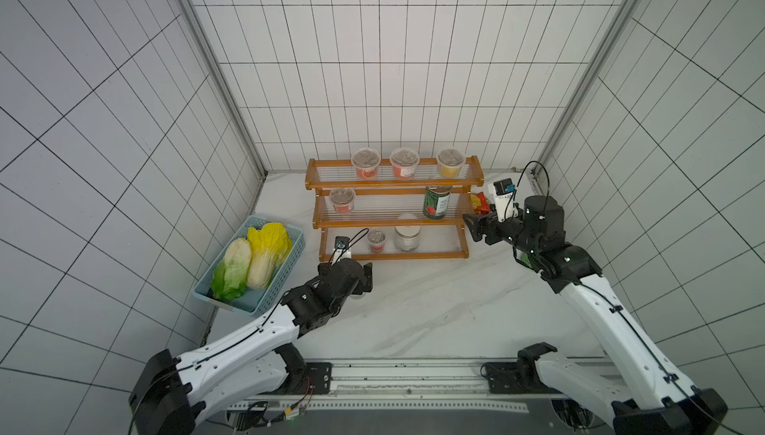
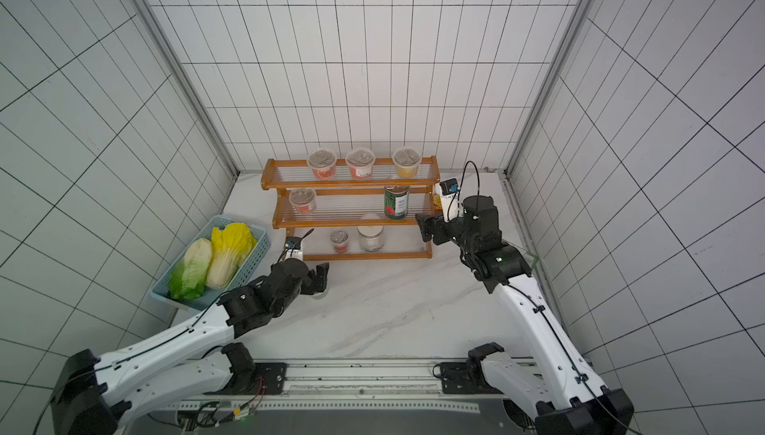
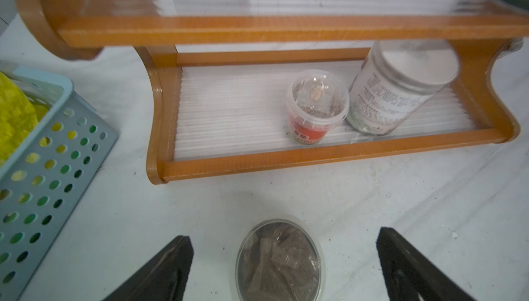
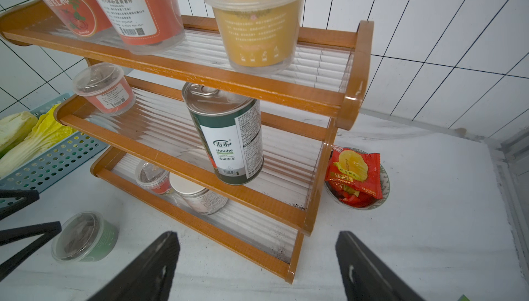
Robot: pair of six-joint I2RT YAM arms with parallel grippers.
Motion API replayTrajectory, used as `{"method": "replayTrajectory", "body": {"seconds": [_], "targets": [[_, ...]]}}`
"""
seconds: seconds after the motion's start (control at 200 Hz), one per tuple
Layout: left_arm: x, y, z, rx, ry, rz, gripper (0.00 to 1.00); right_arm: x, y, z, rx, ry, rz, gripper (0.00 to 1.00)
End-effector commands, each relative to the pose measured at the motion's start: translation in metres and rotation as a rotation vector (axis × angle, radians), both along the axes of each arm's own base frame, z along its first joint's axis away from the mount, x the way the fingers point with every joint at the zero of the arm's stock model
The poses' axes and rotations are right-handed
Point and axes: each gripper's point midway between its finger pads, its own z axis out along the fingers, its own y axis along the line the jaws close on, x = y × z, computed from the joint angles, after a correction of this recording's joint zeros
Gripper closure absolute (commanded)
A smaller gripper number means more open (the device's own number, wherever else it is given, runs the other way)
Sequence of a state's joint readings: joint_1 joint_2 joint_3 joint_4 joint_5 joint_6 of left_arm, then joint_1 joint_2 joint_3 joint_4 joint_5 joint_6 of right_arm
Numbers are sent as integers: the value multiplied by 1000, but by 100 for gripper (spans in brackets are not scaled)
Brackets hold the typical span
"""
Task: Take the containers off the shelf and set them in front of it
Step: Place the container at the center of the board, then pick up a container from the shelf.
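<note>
The left arm stretches low over the table [image 1: 434, 313], its claw [image 3: 283, 233] spread wide around a green cup [image 4: 86, 236] standing on the table just in front of the shelf [image 1: 393, 255], with the fingers [image 3: 169, 268] clear of it. The right arm, elbow bent, holds its claw [image 4: 257, 235] wide and empty near the shelf's right end, facing the tin can [image 1: 436, 203] on the middle tier. Five other cups [image 1: 404, 162] and a white-lidded jar [image 1: 407, 238] stand on the tiers.
</note>
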State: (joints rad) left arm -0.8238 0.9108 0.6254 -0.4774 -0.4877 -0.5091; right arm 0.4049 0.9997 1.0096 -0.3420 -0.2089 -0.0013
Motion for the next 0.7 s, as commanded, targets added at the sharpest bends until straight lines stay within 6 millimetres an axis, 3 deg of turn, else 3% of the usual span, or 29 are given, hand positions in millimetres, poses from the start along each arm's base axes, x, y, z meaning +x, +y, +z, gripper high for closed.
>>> {"method": "replayTrajectory", "body": {"seconds": [0.0,0.18,0.23,0.34,0.455,0.7], "targets": [[-1,4,46,46,-69,-50,2,-3,10,13,28,-18,56,10],[23,-2,125,2,-119,-183,2,-12,31,30,88,-23,157,6],[32,-2,148,-16,-151,-218,2,-14,35,36,107,-23,180,0],[56,-3,185,-14,-205,-289,1,-18,44,46,143,-20,216,1],[85,-5,208,-7,-230,-331,2,-22,52,53,171,-14,248,1],[137,-23,213,-4,-208,-378,1,-25,58,56,191,7,274,1]]}}
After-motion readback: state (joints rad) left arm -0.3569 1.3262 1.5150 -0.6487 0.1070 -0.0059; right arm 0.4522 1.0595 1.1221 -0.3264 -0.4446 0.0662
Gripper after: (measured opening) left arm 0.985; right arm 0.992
